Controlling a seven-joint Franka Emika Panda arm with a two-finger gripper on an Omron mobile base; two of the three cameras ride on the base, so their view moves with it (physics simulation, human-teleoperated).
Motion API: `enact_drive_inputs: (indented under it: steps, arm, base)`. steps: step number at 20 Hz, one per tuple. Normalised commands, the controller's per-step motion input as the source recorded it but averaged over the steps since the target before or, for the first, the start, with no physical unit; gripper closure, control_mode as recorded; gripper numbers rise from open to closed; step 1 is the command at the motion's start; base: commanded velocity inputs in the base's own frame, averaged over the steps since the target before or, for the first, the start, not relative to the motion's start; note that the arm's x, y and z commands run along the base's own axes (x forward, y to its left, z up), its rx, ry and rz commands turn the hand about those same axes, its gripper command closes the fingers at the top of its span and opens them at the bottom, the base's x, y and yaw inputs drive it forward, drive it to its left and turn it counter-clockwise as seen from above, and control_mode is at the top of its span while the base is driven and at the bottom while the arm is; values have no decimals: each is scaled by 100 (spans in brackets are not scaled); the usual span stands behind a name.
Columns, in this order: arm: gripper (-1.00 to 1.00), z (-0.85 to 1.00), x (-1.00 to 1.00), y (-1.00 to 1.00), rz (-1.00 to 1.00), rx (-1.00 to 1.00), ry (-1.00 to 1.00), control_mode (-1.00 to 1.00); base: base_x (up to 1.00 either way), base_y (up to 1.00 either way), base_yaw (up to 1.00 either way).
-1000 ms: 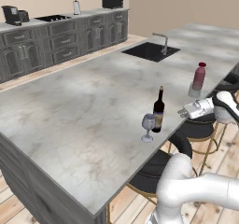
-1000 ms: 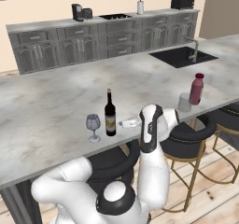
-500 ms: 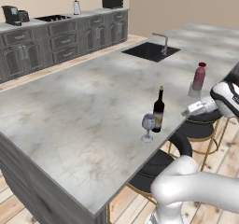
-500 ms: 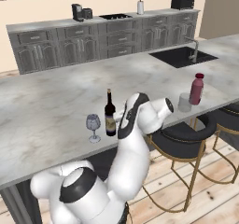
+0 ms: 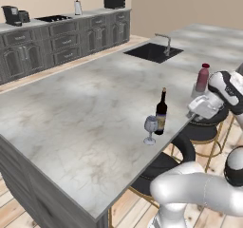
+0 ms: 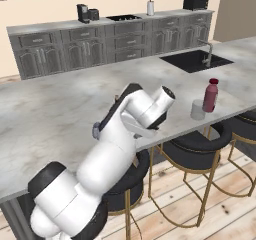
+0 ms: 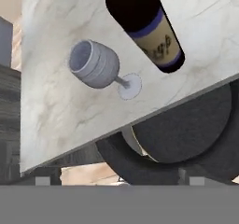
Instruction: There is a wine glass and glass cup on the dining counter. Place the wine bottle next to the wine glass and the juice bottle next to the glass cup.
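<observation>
The tall dark slim-necked wine bottle [image 5: 161,114] stands centre-frame beside the clear stemmed wine glass [image 5: 150,127], as your task asks; your gripper's fingers are spread, empty.

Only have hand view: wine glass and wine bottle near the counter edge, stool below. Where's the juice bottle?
Observer: The juice bottle stands upright farther along the same edge of the dining counter, toward the sink.
Operator: And the glass cup?
Observer: The glass cup stands right beside the juice bottle, on the side toward the wine bottle. I cannot tell whether they touch.
</observation>
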Motion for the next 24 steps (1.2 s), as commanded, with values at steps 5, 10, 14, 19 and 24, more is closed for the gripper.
enact_drive_inputs:
  steps: [5,10,14,19,24]
  arm:
    - [-100,11,-48,41,-5,-42,1,-100]
    - [-100,1,-56,45,-8,-37,-2,-100]
    - [-100,1,-58,31,-23,-16,-1,-100]
    - [-100,4,-58,23,-28,-11,0,-100]
    - [-100,0,-66,21,-27,-9,-10,-100]
  base:
    - [0,0,0]
    - [0,0,0]
    - [0,0,0]
    - [0,0,0]
    - [0,0,0]
